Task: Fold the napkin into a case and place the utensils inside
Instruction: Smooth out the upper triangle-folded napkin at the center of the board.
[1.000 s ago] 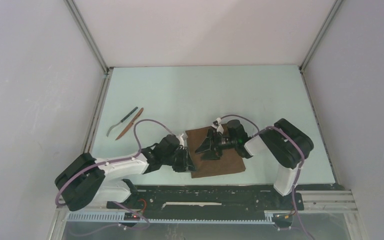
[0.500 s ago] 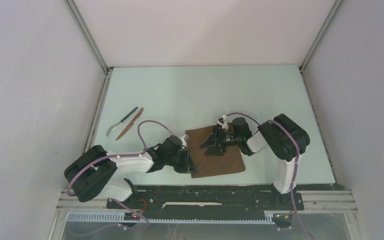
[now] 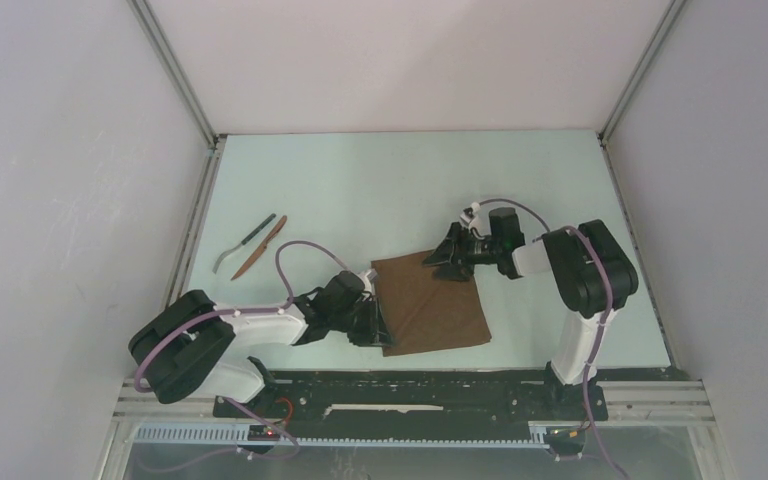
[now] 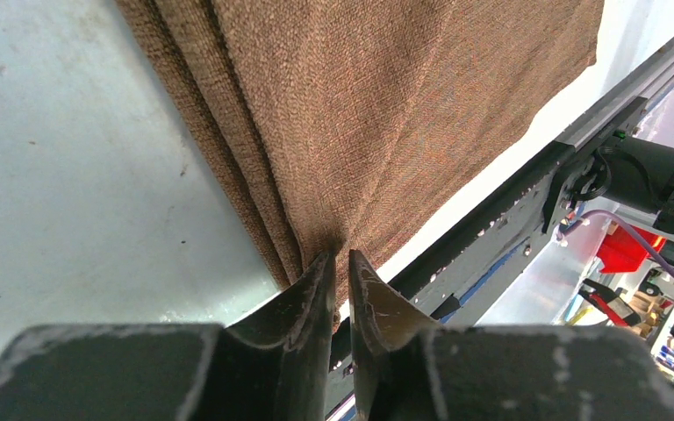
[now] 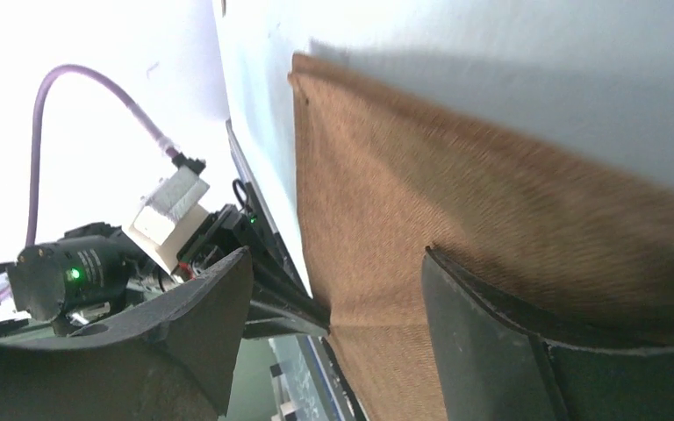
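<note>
The brown napkin (image 3: 432, 316) lies folded in a layered rectangle near the table's front edge; no narrow case shows. My left gripper (image 3: 376, 326) is shut on the napkin's near-left edge, its fingertips (image 4: 340, 260) pinching a fold of the cloth (image 4: 386, 105) beside the stacked layers. My right gripper (image 3: 446, 263) is open at the napkin's far right corner; in the right wrist view it (image 5: 338, 263) stands just above the cloth (image 5: 456, 210), holding nothing. The utensils lie far left: the fork (image 3: 243, 243) and the reddish-brown knife (image 3: 259, 246), side by side.
The table's front rail (image 3: 410, 385) runs just in front of the napkin's near edge. Grey walls close in the left, right and back. Pale green tabletop (image 3: 380, 190) stretches between the napkin and the utensils.
My right gripper has moved off the middle of the napkin, back and to the right, to its far corner. My left arm shifted slightly and still holds the edge.
</note>
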`<state>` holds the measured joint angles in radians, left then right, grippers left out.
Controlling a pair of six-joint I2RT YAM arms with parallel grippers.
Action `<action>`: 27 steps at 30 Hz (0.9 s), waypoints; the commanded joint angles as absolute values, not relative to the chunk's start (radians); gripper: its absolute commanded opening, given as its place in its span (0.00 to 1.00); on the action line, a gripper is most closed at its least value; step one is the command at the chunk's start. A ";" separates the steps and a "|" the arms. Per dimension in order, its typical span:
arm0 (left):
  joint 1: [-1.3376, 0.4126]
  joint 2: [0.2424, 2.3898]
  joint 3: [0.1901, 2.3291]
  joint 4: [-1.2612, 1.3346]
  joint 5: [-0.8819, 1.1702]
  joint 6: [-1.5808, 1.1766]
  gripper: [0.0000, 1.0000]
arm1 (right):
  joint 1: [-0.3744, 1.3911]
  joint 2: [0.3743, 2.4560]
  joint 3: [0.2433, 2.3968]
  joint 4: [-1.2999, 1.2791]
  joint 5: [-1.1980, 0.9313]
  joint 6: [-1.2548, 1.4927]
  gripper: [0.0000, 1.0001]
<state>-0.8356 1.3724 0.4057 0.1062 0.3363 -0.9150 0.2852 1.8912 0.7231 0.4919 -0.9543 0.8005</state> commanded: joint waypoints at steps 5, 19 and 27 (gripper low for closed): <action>-0.843 1.372 0.379 0.006 0.302 -0.868 0.21 | 0.171 1.966 0.883 0.349 -0.990 0.692 0.78; -0.826 0.881 0.611 -0.369 0.023 -0.770 0.40 | 0.385 1.502 1.027 -0.626 -0.128 0.393 0.83; -0.811 0.447 0.634 -0.705 -0.524 -0.809 0.67 | 0.853 1.467 1.104 -0.851 0.000 0.715 0.80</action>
